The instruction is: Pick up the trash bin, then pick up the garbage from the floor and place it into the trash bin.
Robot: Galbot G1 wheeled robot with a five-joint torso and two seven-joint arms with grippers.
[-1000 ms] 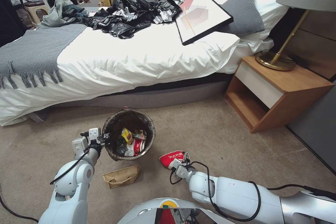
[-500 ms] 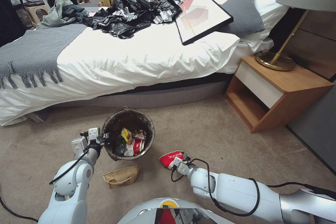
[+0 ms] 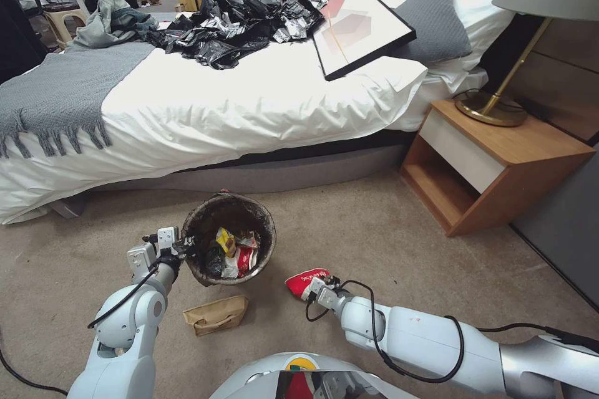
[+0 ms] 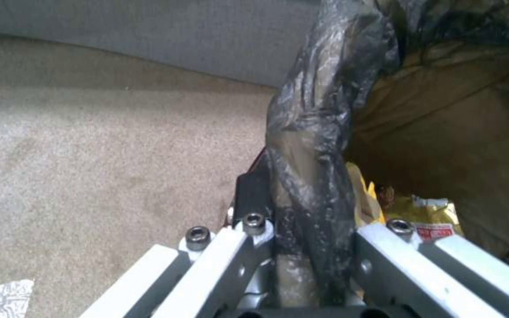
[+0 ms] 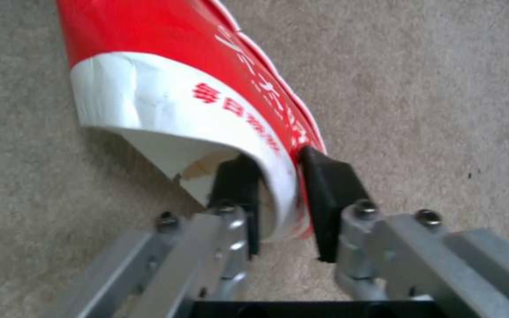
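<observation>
Head camera high, angled down over carpet [image 3: 387, 230]; wrist cameras tight behind each claw, sharing that carpet.

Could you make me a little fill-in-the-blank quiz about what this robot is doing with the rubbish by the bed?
1. The left gripper is shut on the rim of the ____.
2. The right gripper pinches a red-and-white ____ down at the carpet.
3. A brown paper bag lies on the ____, near the trash bin.

Missing words: trash bin; paper cup; carpet
</observation>
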